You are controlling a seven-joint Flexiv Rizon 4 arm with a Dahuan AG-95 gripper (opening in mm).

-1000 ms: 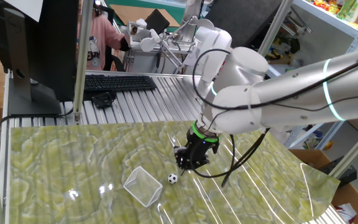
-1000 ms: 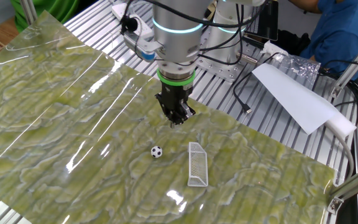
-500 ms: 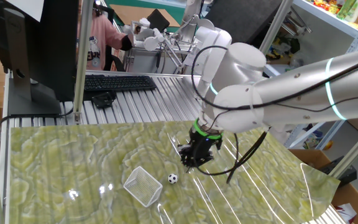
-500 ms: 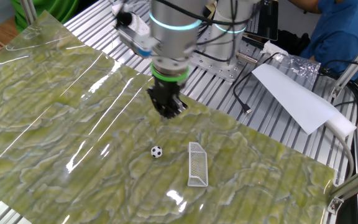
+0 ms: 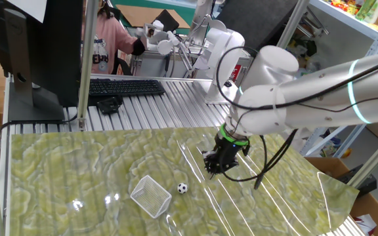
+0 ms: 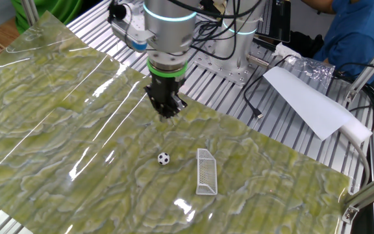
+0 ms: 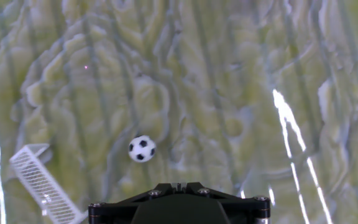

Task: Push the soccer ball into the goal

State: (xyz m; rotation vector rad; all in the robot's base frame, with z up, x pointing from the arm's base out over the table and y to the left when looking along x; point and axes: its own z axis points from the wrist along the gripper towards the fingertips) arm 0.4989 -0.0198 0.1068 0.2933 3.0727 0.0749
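Note:
The soccer ball [image 5: 182, 188] is a tiny white ball with black patches on the green mat, a short way right of the goal [image 5: 151, 195], a small white mesh net. They also show in the other fixed view, ball [image 6: 163, 158] and goal [image 6: 206, 171], and in the hand view, ball [image 7: 142, 149] and goal [image 7: 42, 183]. My gripper [image 5: 214, 169] hangs well above the mat, behind the ball on the side away from the goal, not touching it. It also shows in the other fixed view [image 6: 167, 114]. Its fingers look closed together and empty [image 7: 178, 186].
A keyboard [image 5: 125, 86] and a monitor [image 5: 38, 46] stand on the slatted metal table behind the mat. A white sheet [image 6: 310, 97] and cables lie at the side. A person sits at the back. The mat's edge [image 5: 333, 187] is near.
My gripper has moved sideways away from the goal, to a spot farther behind the ball. The ball and goal have not moved.

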